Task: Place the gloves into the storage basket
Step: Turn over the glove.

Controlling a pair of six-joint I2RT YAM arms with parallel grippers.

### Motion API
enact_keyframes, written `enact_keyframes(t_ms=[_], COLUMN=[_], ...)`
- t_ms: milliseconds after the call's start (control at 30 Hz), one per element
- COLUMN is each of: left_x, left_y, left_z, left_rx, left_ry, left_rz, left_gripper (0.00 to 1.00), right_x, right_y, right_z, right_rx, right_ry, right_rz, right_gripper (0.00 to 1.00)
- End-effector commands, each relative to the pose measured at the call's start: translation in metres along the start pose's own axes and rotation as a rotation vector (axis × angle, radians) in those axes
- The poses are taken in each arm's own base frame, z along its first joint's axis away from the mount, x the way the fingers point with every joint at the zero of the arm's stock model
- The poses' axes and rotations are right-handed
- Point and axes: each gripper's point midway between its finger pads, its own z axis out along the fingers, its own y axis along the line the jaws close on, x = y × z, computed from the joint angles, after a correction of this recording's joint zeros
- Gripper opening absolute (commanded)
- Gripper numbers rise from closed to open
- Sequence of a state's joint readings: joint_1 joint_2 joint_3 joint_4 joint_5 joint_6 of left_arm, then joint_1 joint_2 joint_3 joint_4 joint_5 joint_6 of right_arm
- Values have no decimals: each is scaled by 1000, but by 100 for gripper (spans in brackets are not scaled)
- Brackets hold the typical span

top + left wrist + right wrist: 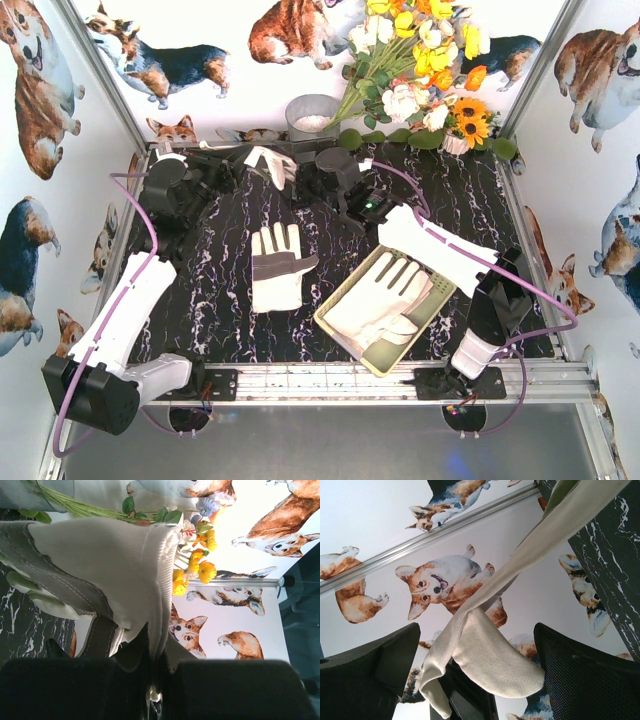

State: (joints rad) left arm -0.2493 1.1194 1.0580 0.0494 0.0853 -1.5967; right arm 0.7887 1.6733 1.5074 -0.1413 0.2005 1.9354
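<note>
Gripping cream-white fabric glove (115,565) in left claw (155,680), with right claw (477,665) agape | next: carry to yellow-green slotted plastic basket (410,338), release

The gloves (275,268) are cream-white with grey palm patches and cream-white cuffs. The storage basket (415,335) is pale yellow-green. Beneath it, the counter (215,300) is black with white marble veining. Behind it, the flowers (430,45) are yellow, orange and white.
</note>
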Motion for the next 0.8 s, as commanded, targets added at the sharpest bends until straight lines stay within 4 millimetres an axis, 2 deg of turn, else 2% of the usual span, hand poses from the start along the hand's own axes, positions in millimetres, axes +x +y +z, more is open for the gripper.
enact_keyframes(t_ms=[0,333,600,767], left_x=[-1,-4,3,5], left_y=[-18,-32,-29,-12], left_z=[-4,-3,-8,-18], left_rx=[60,95,86,42], left_ry=[-8,-21,11,15], left_rz=[3,0,4,7], left_gripper=[0,0,0,0], right_x=[10,11,6,5], right_y=[36,22,32,46], right_z=[-9,-13,-15,-17], right_rx=[-84,-60,-100,-138], right_ry=[-1,-28,-65,-76], right_rz=[13,21,30,33], right_gripper=[99,100,100,92])
